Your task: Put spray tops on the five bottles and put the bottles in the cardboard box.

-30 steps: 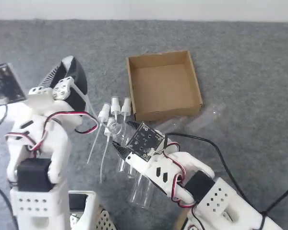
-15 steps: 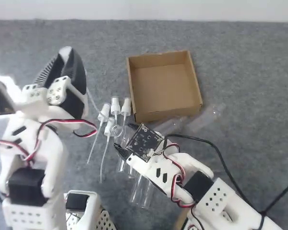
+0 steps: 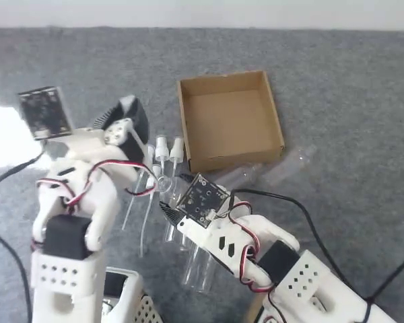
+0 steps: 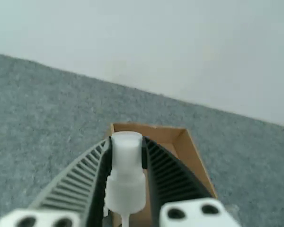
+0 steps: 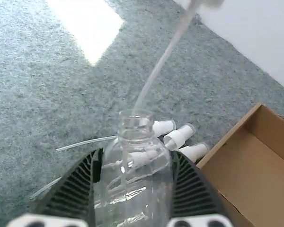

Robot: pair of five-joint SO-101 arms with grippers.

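Observation:
My right gripper (image 3: 172, 192) is shut on a clear bottle (image 5: 132, 165), held upright with its open mouth (image 3: 163, 180) up. My left gripper (image 4: 126, 142) is shut on a white spray top (image 4: 126, 179), up and to the left of the bottle in the high view (image 3: 136, 126). The top's thin tube (image 5: 161, 61) slants down and its end reaches the bottle's mouth. The empty cardboard box (image 3: 236, 156) lies just beyond. Loose spray tops (image 3: 170, 149) lie side by side on the carpet between bottle and box.
More clear bottles (image 3: 196, 268) lie on the grey carpet: some under my right arm, others by the box's near right corner (image 3: 283, 165). Long dip tubes (image 3: 143, 225) trail toward my left arm's base. A pale wall runs along the far side.
My left arm has swung right and lowered, bringing the spray top from well left of the bottle to above it, its tube now at the mouth. The right arm has stayed put.

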